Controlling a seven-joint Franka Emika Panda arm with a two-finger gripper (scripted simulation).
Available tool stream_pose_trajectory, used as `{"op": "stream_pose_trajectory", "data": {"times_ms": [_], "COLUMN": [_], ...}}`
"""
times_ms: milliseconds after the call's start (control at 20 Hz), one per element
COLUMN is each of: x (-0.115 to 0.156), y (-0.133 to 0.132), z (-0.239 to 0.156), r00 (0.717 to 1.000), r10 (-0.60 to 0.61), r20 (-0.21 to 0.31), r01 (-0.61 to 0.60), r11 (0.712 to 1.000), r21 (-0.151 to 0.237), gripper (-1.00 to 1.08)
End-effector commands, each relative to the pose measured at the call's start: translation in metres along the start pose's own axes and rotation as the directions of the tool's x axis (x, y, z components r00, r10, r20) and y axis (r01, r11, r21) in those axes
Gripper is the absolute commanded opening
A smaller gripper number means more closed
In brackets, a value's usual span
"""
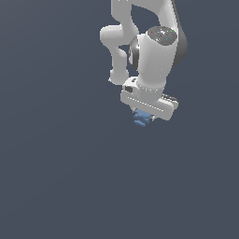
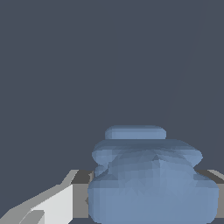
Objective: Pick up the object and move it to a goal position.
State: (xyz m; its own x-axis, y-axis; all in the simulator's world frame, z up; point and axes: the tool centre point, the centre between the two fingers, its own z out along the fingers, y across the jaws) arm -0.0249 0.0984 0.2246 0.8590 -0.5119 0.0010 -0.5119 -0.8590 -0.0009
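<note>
I see the blue object [image 1: 142, 117] just under the white gripper [image 1: 144, 115], a little right of centre in the exterior view, upper half. In the wrist view the object [image 2: 151, 179] fills the lower middle, sitting between the grey finger pads [image 2: 81, 192], which press both its sides: fingers clamped on it. Around it only flat grey-blue ground [image 1: 70, 177]. The arm [image 1: 149, 42] rises to the upper edge.
</note>
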Motion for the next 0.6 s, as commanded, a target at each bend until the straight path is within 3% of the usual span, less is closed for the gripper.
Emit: {"op": "stream_pose_trajectory", "data": {"times_ms": [0,550], "x": [0.001,0.010], "y": [-0.001,-0.007], "z": [-0.028,-0.144], "r00": [1.000,1.000], "r10": [0.000,0.000], "r20": [0.001,0.001], "r01": [0.000,0.000], "r11": [1.000,1.000], "r21": [-0.001,-0.001], "gripper": [-1.00,-1.00]}}
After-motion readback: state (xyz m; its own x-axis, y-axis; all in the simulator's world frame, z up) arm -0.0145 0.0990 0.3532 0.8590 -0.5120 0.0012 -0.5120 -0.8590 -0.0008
